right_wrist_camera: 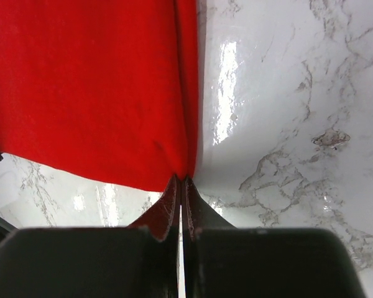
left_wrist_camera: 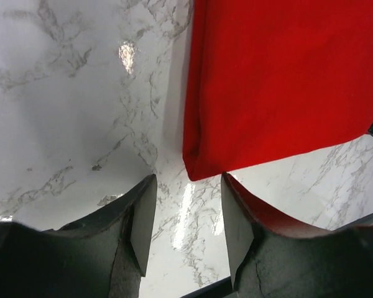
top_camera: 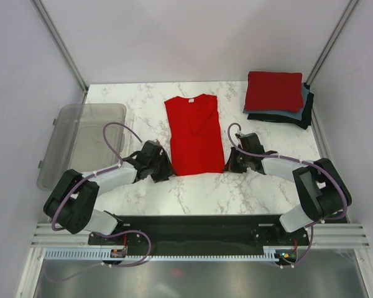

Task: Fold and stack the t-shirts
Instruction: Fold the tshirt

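A bright red t-shirt [top_camera: 196, 133], folded into a long strip, lies flat mid-table with its collar at the far end. My right gripper [top_camera: 229, 166] is at its near right corner; in the right wrist view the gripper [right_wrist_camera: 181, 179] is shut, pinching the corner of the red cloth [right_wrist_camera: 87, 87]. My left gripper [top_camera: 168, 172] sits at the near left corner. In the left wrist view it [left_wrist_camera: 188, 180] stands open, with the tip of the shirt's corner [left_wrist_camera: 280, 81] lying just between its fingertips, untouched. A stack at the back right holds a folded red tee [top_camera: 273, 90] over a grey-blue one [top_camera: 303, 99] and a black one [top_camera: 306, 115].
A clear grey plastic bin [top_camera: 81, 143] stands at the left edge of the marble table [top_camera: 143, 99]. Metal frame posts rise at both back corners. White walls close in the sides.
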Controlling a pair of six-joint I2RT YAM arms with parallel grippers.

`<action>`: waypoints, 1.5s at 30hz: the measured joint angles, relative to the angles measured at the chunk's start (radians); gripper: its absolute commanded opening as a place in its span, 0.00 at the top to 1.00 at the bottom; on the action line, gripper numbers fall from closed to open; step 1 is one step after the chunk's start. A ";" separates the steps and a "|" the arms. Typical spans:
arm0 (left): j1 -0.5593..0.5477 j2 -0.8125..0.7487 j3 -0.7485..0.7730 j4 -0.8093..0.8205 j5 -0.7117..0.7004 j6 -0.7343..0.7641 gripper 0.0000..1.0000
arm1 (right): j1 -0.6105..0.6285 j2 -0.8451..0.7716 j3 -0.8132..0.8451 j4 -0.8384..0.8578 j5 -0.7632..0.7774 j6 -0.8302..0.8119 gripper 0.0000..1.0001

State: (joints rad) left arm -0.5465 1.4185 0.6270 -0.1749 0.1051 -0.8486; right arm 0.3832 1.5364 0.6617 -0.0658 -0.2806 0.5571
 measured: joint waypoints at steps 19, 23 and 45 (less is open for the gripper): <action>-0.016 0.071 0.014 0.089 -0.054 -0.078 0.98 | -0.001 -0.009 -0.040 0.063 -0.039 0.015 1.00; -0.051 -0.008 0.013 0.003 -0.077 -0.084 0.98 | 0.000 -0.079 -0.079 0.005 -0.040 0.023 1.00; -0.420 -0.596 0.068 -0.509 -0.111 -0.259 0.98 | 0.258 -0.835 0.029 -0.742 0.141 0.229 1.00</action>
State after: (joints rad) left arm -0.9665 0.8223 0.6945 -0.6838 -0.0063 -1.1080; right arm 0.6415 0.7017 0.6907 -0.8078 -0.1394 0.7864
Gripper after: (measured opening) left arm 0.033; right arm 0.007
